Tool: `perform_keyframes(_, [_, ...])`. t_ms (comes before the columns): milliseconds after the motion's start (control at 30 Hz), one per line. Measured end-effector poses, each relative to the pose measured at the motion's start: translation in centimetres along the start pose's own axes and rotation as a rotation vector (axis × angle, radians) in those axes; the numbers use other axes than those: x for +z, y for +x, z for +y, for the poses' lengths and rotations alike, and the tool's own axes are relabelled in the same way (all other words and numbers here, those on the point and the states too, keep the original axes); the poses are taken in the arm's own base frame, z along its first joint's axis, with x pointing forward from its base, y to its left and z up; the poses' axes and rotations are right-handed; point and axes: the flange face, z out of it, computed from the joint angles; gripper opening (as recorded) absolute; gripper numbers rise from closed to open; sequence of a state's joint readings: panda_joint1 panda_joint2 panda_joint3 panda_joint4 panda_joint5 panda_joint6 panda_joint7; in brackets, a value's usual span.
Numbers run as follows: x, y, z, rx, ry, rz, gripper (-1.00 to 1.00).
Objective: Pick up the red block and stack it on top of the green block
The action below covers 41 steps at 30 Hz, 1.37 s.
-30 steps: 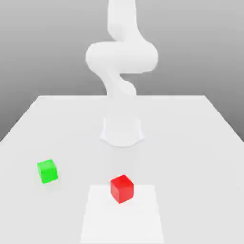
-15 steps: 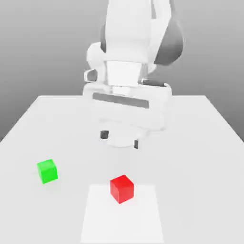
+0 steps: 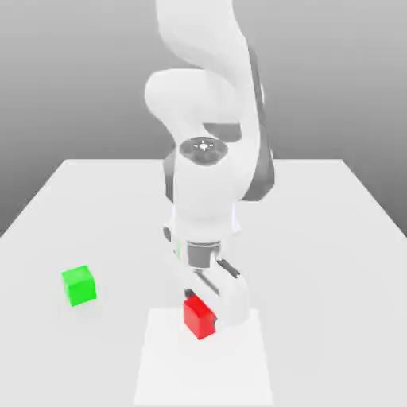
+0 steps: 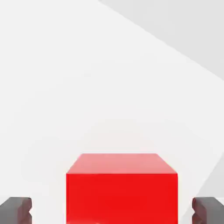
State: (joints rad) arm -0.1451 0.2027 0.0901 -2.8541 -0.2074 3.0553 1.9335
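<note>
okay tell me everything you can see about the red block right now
The red block is a plain, solid-looking cube with flat faces and crisp edges, evenly red, its material perhaps plastic. It sits on the white square, near that square's far edge, turned at an angle to it. The open gripper is down around it, one finger on each side, with a gap between each finger and the block in the hand view, so it isn't gripped.

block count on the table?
2. Red block at the claw, on the white patch; green block toward the exterior view's left. The arm could hide others.
</note>
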Motion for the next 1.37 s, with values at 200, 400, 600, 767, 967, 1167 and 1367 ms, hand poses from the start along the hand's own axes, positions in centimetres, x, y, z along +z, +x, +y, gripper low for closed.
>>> perform_keyframes(200, [0.2,0.0,0.0,0.0,0.002,-0.001,-1.0])
perform_keyframes(400, [-2.7,-0.1,-0.5,0.003,0.008,-0.001,-1.0])
perform_keyframes(600, [-5.8,-0.1,-0.2,-0.001,0.004,0.001,-1.0])
perform_keyframes(767, [-7.5,7.2,-0.8,0.309,0.001,0.009,-1.0])
perform_keyframes(967, [-9.2,18.9,1.4,0.831,0.002,0.008,-1.0])
perform_keyframes(1167, [-6.9,26.0,4.4,1.168,0.002,0.003,-1.0])
perform_keyframes(1367, [-3.8,26.0,4.6,1.176,0.002,0.001,1.0])
